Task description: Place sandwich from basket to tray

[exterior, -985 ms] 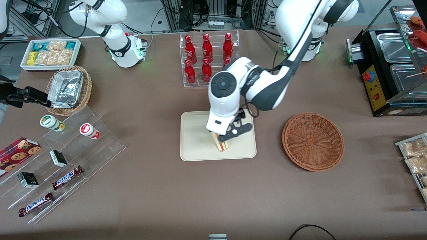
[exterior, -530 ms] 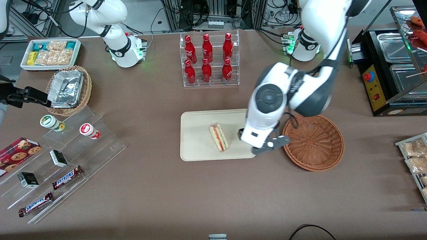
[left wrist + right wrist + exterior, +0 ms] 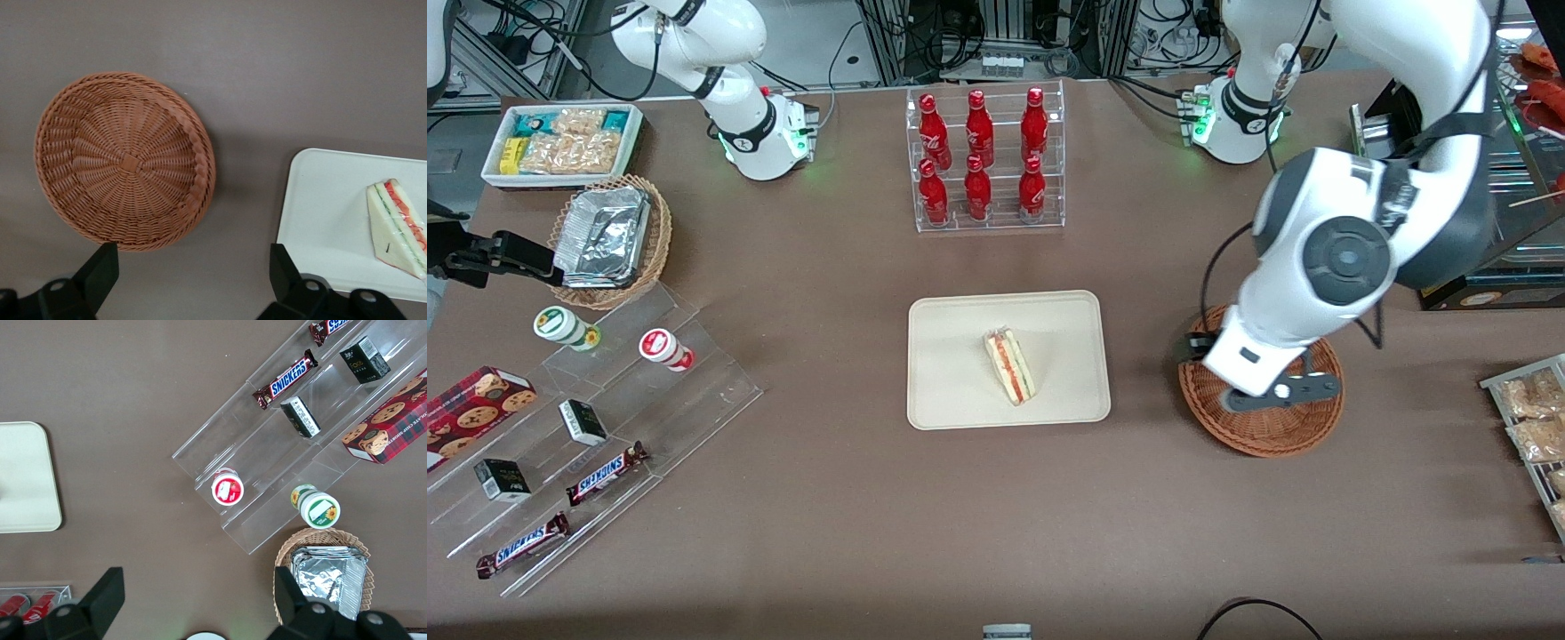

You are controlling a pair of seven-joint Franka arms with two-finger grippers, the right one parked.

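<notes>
Claw [image 3: 190,273] spread empty above basket [image 3: 1263,418]; sandwich [image 3: 1009,365] on tray [image 3: 951,391].

"SNICKERS" reads in white-backed lettering on two brown wrapped chocolate bars [image 3: 607,473] [image 3: 523,544] lying on the clear acrylic stepped shelf [image 3: 694,391].

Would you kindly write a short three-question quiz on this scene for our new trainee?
1. True or false: the sandwich lies on the tray.
2. What is in the basket? A) sandwich B) nothing C) bottle
3. Over what does the gripper hang, and how do its jaws stand?

Key
1. True.
2. B.
3. Over the basket; jaws open, holding nothing.
</notes>
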